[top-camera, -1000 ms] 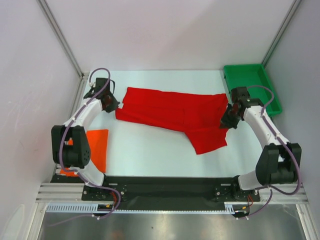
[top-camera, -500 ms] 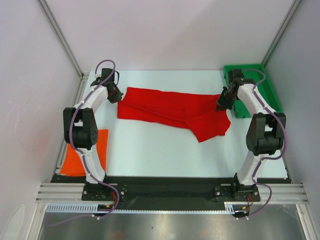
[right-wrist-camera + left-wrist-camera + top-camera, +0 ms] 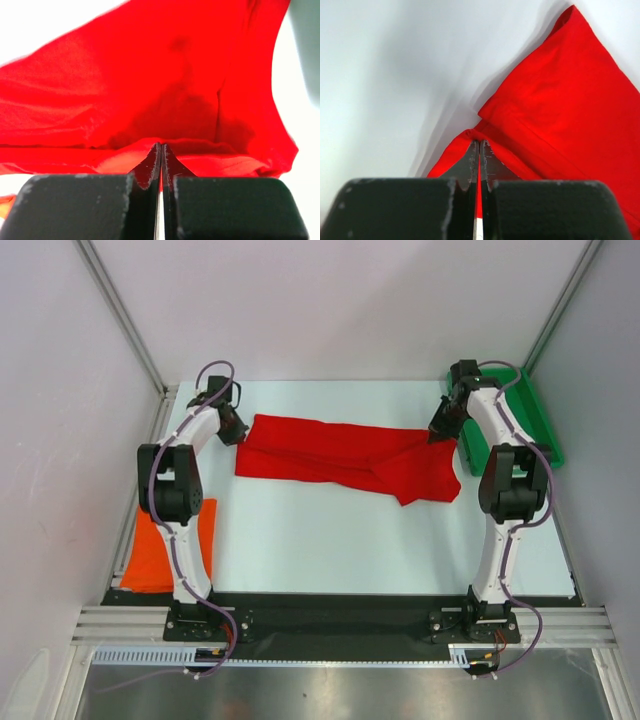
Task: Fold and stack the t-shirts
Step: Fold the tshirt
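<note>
Left arm [image 3: 193, 432]: white shell links, black joint blocks, with the biggest black block mid-arm. Right arm [image 3: 497, 422]: same build, with white links and black joints. A purple cable [image 3: 213, 366] arcs off the far end of the left arm and runs along it to the near end. A second purple cable [image 3: 497, 364] does the same on the right arm, with a slack loop near its foot. Left base [image 3: 196, 624] and right base [image 3: 462, 621] are small and black. Left gripper [image 3: 479, 146]: two wide matte black blocks with chipped edges and pale specks. Each tapers to a thin dark tip with a rough inner edge. Right gripper [image 3: 160, 146]: identical, same scuffing.
</note>
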